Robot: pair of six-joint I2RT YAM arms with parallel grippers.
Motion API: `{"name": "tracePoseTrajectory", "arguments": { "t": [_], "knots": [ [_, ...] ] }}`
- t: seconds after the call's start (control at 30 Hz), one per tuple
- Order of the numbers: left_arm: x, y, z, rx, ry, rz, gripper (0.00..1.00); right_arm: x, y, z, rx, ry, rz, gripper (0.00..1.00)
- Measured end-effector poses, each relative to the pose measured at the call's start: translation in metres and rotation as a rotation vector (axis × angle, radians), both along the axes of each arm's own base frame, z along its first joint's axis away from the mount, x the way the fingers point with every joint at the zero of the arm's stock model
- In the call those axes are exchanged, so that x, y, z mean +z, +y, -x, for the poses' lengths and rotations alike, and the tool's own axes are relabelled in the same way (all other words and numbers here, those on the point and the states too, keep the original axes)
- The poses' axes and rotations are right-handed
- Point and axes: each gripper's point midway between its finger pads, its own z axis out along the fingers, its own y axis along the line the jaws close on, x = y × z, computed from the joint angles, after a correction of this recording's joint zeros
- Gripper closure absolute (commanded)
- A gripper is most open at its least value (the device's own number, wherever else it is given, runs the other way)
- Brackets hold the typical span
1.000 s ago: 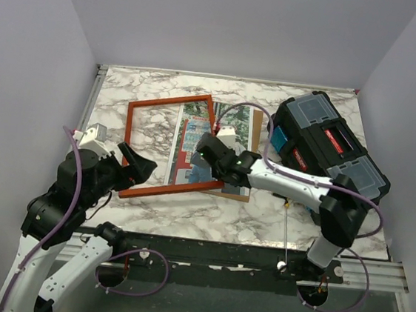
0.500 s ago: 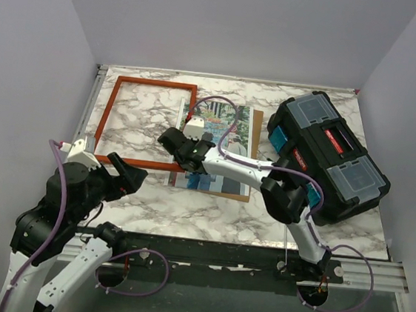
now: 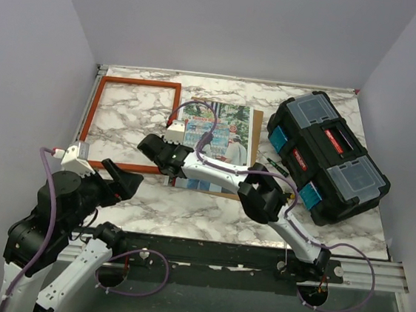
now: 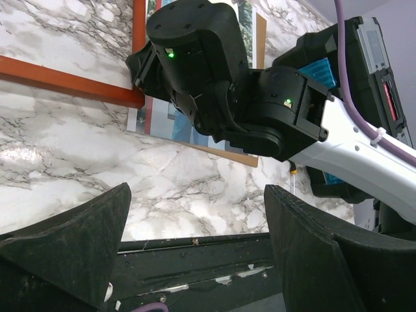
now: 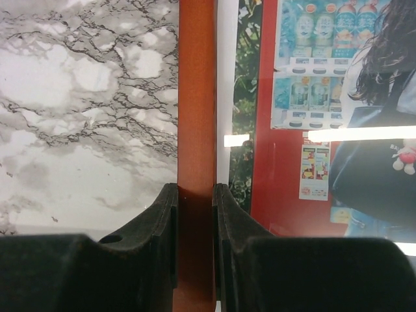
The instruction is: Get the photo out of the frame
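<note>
The orange-red frame lies flat on the marble at the back left, clear of the photo. My right gripper is shut on the frame's right rail near its front corner, one finger on each side of the wood. The photo, a colour print, lies face up on its brown board just right of the frame, and it fills the right side of the right wrist view. My left gripper hangs open over the table's near-left edge, holding nothing.
A black toolbox with blue latches stands at the right, close to the board's right edge. Grey walls close in the back and both sides. The dark rail with the arm bases runs along the near edge.
My right gripper has dragged the frame left and back, off the photo and board, and it now lies square at the back left. The left arm drew back toward the near edge.
</note>
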Motion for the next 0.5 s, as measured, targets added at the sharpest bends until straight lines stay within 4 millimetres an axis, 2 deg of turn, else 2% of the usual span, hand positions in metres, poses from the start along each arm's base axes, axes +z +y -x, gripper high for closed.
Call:
{"name": "tracePoseTrajectory", "arguments": {
  "t": [0.2, 0.33, 0.5],
  "knots": [
    [0.001, 0.003, 0.006, -0.001, -0.018, 0.005, 0.14, 0.000, 0.009, -0.002, -0.003, -0.003, -0.011, 0.94],
    [0.001, 0.004, 0.008, -0.001, -0.021, 0.007, 0.14, 0.000, 0.012, -0.004, -0.002, -0.007, -0.018, 0.87],
    [-0.002, 0.004, 0.009, -0.001, -0.010, 0.002, 0.14, -0.006, 0.014, -0.004, 0.002, -0.004, -0.008, 0.59]
  ]
}}
